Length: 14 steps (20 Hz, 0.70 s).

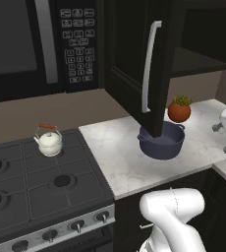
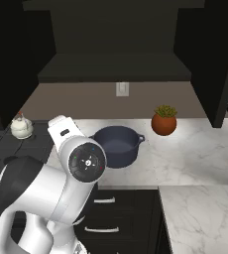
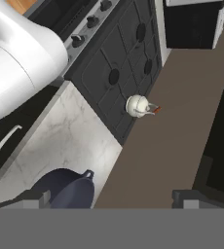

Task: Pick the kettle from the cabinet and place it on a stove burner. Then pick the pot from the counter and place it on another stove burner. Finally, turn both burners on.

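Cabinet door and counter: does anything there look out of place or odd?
The cabinet door stands open, its lower edge hanging over the pot on the counter. Nothing looks spilled or damaged; the kettle sits upright on the stove.

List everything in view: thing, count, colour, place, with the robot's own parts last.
kettle: one, cream-white with orange-red handle top, on a rear stove burner
pot: one, dark navy-blue, on the counter beside the stove
counter: one, white-grey marble, right of the stove
burners: several, black discs under dark grey grates
knobs: a row, silver-black, along the stove's front
cabinet: one, black, door open above the pot
microwave: one, black with keypad, above the stove
potted plant: one, orange-red pot with green leaves, behind the navy pot
arm: one, white
end effector: one, dark fingertips, open, empty
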Motion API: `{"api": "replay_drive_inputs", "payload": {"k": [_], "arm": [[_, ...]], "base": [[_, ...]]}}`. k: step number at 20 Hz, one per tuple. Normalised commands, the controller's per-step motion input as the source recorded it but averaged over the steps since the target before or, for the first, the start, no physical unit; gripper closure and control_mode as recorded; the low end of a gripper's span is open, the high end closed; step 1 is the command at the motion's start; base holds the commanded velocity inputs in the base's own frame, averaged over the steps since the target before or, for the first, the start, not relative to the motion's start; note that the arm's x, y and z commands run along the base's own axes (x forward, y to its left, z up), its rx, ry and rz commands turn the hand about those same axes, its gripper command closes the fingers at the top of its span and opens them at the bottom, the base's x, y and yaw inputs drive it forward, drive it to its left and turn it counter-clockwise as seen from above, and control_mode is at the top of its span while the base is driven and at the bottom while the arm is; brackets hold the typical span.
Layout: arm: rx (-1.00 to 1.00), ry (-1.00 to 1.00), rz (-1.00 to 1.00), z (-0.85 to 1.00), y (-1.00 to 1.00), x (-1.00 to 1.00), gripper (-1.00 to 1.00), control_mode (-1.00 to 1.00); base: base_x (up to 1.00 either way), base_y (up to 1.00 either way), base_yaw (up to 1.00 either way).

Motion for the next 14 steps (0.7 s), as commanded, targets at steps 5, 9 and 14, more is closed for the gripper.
{"api": "replay_drive_inputs", "payload": {"k": [5, 9, 14], "arm": [[0.00, 0.00, 0.00, 0.00, 0.00, 0.00, -1.00, 1.00], [0.00, 0.00, 0.00, 0.00, 0.00, 0.00, -1.00, 1.00], [0.00, 0.00, 0.00, 0.00, 0.00, 0.00, -1.00, 1.00]], "base": [[0.59, -0.25, 0.08], [0.60, -0.29, 0.11], [0.63, -0.28, 0.11]]}}
